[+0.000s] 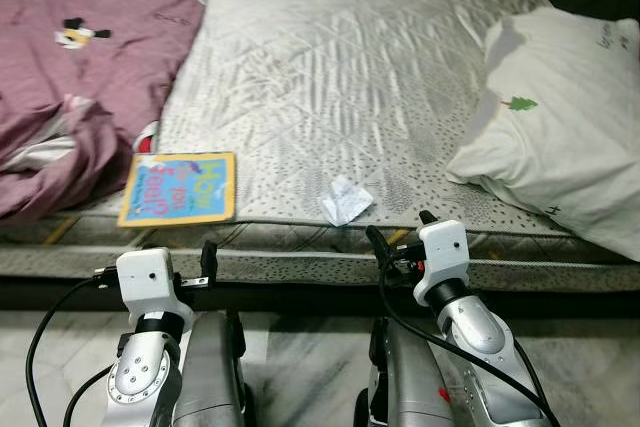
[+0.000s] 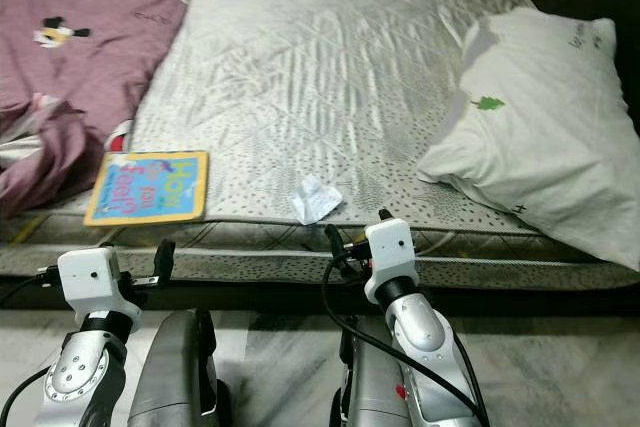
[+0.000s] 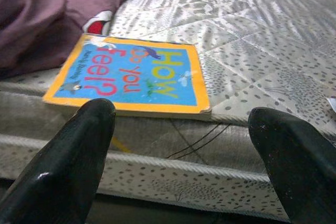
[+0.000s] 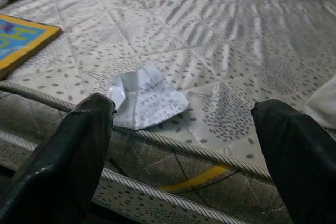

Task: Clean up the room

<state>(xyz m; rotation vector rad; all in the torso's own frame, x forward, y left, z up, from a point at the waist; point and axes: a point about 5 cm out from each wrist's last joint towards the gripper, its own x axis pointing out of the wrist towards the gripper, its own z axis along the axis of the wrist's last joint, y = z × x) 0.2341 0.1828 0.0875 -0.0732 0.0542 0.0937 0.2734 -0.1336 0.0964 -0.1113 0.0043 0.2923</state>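
A blue and yellow picture book (image 1: 178, 188) lies flat at the near edge of the grey mattress (image 1: 330, 67), close to the purple blanket. A crumpled white paper (image 1: 345, 200) sits on the same edge, further right. My left gripper (image 3: 181, 114) is open, low in front of the bed edge, pointing at the book (image 3: 131, 74) and apart from it. My right gripper (image 1: 398, 227) is open too, held just short of the mattress edge. It faces the paper (image 4: 144, 98) without touching it.
A rumpled purple blanket (image 1: 80, 57) with cartoon prints covers the bed's left side. A white pillow (image 1: 560, 127) with a small green tree print lies at the right. The mattress side (image 1: 300, 267) runs just ahead of both grippers, with pale floor (image 1: 300, 367) below.
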